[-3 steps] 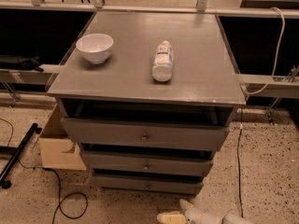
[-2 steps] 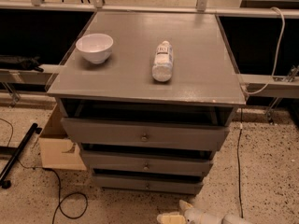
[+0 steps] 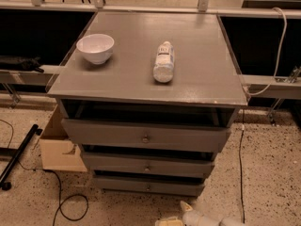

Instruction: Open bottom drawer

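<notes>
You are looking down on a grey cabinet whose flat, square worktop (image 3: 131, 81) has a dull painted sheen and a few chipped spots along its front edge. It stands on a pale speckled floor (image 3: 270, 173), with dark panels and a horizontal metal rail (image 3: 275, 81) running behind it on both sides.

On the worktop you have a small round white bowl (image 3: 95, 47) by the left edge, about midway front to back, upright. A clear plastic bottle (image 3: 164, 61) with a white label lies on its side near the middle, well apart from the bowl.

Against the cabinet's left side sits an open cardboard box (image 3: 59, 149). A black pole (image 3: 19, 154) lies on the floor further left, and a thin black cable (image 3: 70, 206) loops in front of the box. A white cable (image 3: 278, 46) hangs down by the right rail.

Three grey drawer fronts stack below the worktop, each with a small round metal knob and a dark gap above it: the top drawer (image 3: 188, 138), the middle drawer (image 3: 188, 167), and the bottom drawer (image 3: 178, 187). The bottom drawer is the lowest, a slim flat front just above the floor.

The gripper (image 3: 176, 214) shows at the bottom edge, cream and white, low on the floor in front of the bottom drawer and apart from it. It is fully open, and it touches nothing.
</notes>
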You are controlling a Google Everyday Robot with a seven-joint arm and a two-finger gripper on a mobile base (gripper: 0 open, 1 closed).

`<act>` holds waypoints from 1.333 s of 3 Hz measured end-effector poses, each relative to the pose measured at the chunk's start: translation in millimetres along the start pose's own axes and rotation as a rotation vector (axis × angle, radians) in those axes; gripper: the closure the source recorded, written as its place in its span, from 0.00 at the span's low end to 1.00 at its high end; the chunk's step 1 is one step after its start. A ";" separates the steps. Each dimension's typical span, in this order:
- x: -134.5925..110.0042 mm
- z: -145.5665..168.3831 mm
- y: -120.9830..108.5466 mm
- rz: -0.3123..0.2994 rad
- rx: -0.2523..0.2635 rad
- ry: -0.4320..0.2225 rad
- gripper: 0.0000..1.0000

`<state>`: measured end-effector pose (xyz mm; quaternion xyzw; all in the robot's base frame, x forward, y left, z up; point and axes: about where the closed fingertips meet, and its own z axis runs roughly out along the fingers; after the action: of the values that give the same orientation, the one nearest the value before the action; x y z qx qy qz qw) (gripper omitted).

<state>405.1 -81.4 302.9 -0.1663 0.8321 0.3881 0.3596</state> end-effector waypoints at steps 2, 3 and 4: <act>25.6 13.3 -11.9 -0.198 0.129 -0.003 0.00; 25.0 15.9 -11.7 -0.205 0.132 -0.004 0.00; 22.5 26.2 -11.5 -0.236 0.149 -0.011 0.00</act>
<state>408.4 -68.7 268.9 -0.2336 0.8314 0.2810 0.4186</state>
